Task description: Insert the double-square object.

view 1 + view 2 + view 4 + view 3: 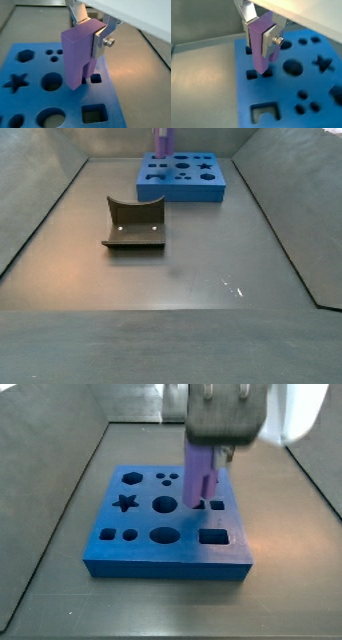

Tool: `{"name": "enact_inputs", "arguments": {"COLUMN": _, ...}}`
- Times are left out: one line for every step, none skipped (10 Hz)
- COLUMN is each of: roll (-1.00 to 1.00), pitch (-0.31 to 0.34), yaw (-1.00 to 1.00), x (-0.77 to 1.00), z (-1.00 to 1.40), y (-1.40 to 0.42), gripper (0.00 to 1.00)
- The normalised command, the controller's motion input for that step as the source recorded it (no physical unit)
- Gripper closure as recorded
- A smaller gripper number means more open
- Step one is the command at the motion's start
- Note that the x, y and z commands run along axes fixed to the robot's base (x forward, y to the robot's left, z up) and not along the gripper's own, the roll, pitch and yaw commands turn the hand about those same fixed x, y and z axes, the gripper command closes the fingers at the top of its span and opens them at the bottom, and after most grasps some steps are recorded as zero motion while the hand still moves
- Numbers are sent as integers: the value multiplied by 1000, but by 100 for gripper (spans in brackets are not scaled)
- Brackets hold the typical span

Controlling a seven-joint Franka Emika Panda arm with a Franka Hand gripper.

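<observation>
My gripper [89, 31] is shut on the double-square object [79, 55], a slim purple peg held upright. It also shows in the other wrist view, gripper [261, 31] and peg [260, 50]. The peg's forked lower end hangs just above or at a pair of small square holes [259, 73] in the blue block [67, 102]. In a side view the peg [202, 476] reaches down to the block [167, 544] near its right edge. In a side view the peg [163, 140] stands over the far block [183, 178].
The blue block has several other shaped holes: a star [16, 81], round holes [52, 81], a large square [93, 113]. A dark grey curved block [135, 223] stands on the grey floor mid-tray. Grey tray walls [40, 218] slope up round the floor.
</observation>
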Motion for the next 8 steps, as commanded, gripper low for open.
{"name": "enact_inputs", "arguments": {"roll": 183, "pitch": -44, "yaw": -1000, "x": 31, "z": -346, "y": 0, "gripper": 100}}
{"name": "enact_inputs", "arguments": {"roll": 171, "pitch": -36, "yaw": -1000, "x": 0, "z": -323, "y": 0, "gripper": 100}}
{"name": "enact_inputs", "arguments": {"roll": 167, "pitch": -23, "yaw": -1000, "x": 0, "z": -306, "y": 0, "gripper": 100}}
{"name": "enact_inputs", "arguments": {"roll": 166, "pitch": -10, "yaw": -1000, "x": 0, "z": -286, "y": 0, "gripper": 100}}
{"name": "enact_inputs", "arguments": {"roll": 166, "pitch": -10, "yaw": -1000, "x": 0, "z": -283, "y": 0, "gripper": 100}}
{"name": "enact_inputs", "arguments": {"roll": 164, "pitch": -9, "yaw": -1000, "x": 0, "z": -280, "y": 0, "gripper": 100}}
{"name": "enact_inputs", "arguments": {"roll": 157, "pitch": 0, "yaw": -877, "x": 149, "z": -231, "y": 0, "gripper": 100}}
{"name": "enact_inputs", "arguments": {"roll": 151, "pitch": -3, "yaw": -634, "x": 466, "z": -183, "y": -80, "gripper": 100}}
